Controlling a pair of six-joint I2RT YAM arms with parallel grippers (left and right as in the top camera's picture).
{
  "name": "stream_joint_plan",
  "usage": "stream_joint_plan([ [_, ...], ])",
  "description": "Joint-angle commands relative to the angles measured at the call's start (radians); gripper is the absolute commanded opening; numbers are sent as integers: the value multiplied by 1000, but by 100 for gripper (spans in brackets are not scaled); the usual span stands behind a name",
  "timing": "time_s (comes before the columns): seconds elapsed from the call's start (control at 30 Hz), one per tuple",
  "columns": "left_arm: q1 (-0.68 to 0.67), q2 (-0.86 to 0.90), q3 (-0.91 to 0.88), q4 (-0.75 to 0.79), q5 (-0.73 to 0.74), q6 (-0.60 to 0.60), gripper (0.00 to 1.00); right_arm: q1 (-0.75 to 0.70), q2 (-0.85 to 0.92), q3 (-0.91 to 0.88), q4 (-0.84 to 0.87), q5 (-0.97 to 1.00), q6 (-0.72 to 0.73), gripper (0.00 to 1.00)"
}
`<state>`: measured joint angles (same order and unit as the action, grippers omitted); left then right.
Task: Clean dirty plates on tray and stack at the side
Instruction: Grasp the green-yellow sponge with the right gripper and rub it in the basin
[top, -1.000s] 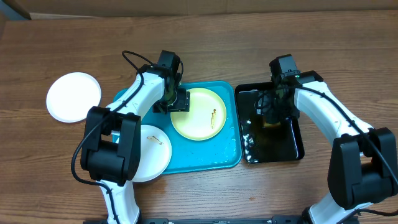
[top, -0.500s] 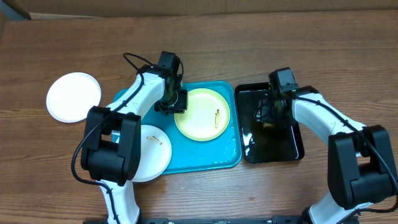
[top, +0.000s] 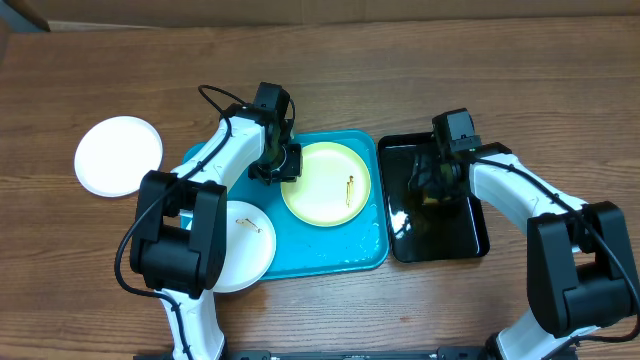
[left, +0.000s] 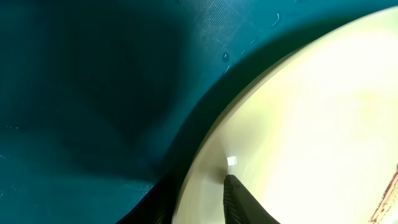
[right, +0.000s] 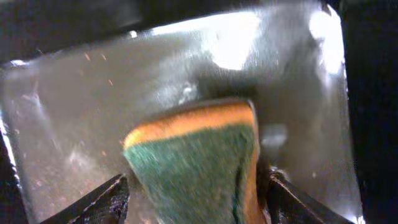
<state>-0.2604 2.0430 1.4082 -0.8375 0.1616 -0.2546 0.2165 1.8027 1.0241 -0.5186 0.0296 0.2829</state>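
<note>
Plates are lying in three places. A pale green plate (top: 325, 185) is sitting on the blue tray (top: 350, 255), a smudged white plate (top: 245, 245) is overhanging the tray's near-left corner, and a second white plate (top: 118, 155) is resting on the desk (top: 400, 60) well to the left. The left gripper (top: 282, 165) is straddling the pale green plate at its left rim (the wrist view is showing the rim running between the two fingers). The right gripper (top: 432, 185) is hanging low over the black tray (top: 470, 240) with a sponge (right: 193, 168) between its fingers; whether they are squeezing it cannot be told.

The pale green plate is looking light, stiff and, with water beading on the blue tray, probably slippery, so the rim is likely the only sensible hold, and it is calling for a firm one. The sponge is soft and should be giving under pressure. Room is tight where the two trays are lying just beside each other, and the raised tray edge is blocking any sliding. Open desk on the left is offering space for stacking.
</note>
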Motion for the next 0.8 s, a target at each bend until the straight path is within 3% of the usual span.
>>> stream_joint_plan([
  [0.0,-3,10,-6,1,16,4,27,-4,-5,-10,10,-5,-3,68],
  [0.07,-3,10,-6,1,16,4,27,-3,-5,-11,-3,-5,-3,61],
  [0.17,-3,10,-6,1,16,4,27,-3,-5,-22,-8,-5,-3,39],
  [0.27,-3,10,-6,2,16,4,31,-4,-5,-21,-3,-5,-3,28],
  [0.33,-3,10,-6,2,15,4,32,-10,-11,11,-19,-6,-3,4],
  [0.4,-2,10,-6,2,16,4,28,-16,-26,72,-77,-18,-3,4],
  [0.57,-2,10,-6,0,16,4,4,-16,-98,232,-292,-21,-3,4],
  [0.77,-2,10,-6,1,16,4,4,-18,-148,249,-439,-24,-3,4],
])
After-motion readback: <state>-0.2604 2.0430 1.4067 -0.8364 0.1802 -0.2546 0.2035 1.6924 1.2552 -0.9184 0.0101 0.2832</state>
